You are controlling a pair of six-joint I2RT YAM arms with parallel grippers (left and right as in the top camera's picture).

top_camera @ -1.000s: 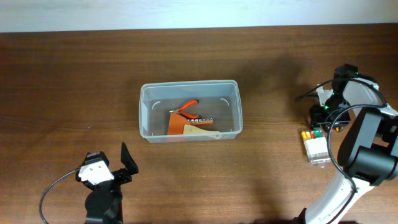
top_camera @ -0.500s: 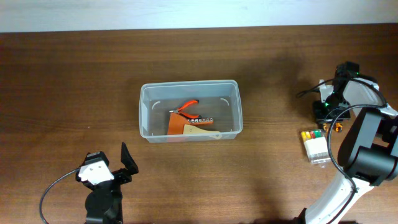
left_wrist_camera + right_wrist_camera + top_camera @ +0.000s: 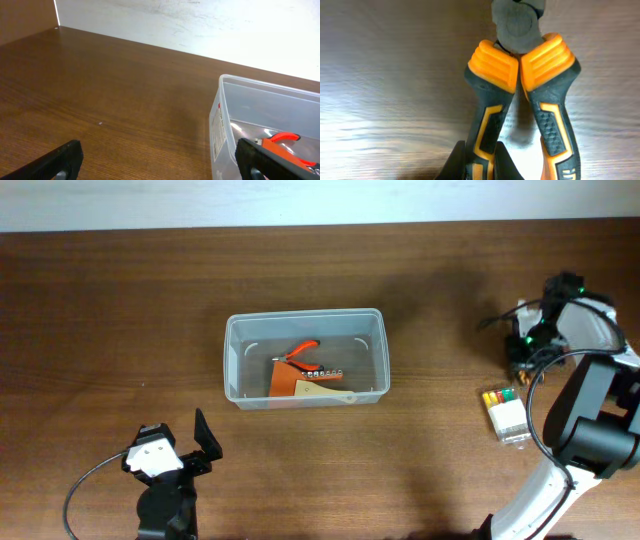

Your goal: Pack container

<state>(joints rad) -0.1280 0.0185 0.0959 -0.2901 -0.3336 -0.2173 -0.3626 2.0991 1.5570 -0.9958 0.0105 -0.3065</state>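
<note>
right hand (image 3: 480,150): clenched on the left handle of the orange-and-black pliers (image 3: 545,100), one dark finger (image 3: 457,162) on each side of that handle. the pliers are being lifted off the desk (image 3: 100,330), handles close together, grey pivot at the top of the wrist view (the jaws beyond it are cut off). in the overhead view this hand (image 3: 522,358) sits at the desk's right edge, and the arm covers the pliers.

just beside it, toward the near edge: small clear case (image 3: 507,413) with coloured bits at one end, apart from the hand.

left hand (image 3: 160,160): released, fingers spread wide, holding nothing, near the front left of the desk (image 3: 178,450).

container (image 3: 230,360): mid-desk, upright, well apart from the right hand, with bare wood between. its corner shows to the right of the left wrist view (image 3: 225,130). inside: red-handled cutters (image 3: 303,351), an orange card (image 3: 285,383) and a beige piece (image 3: 325,391) against the near wall.
</note>
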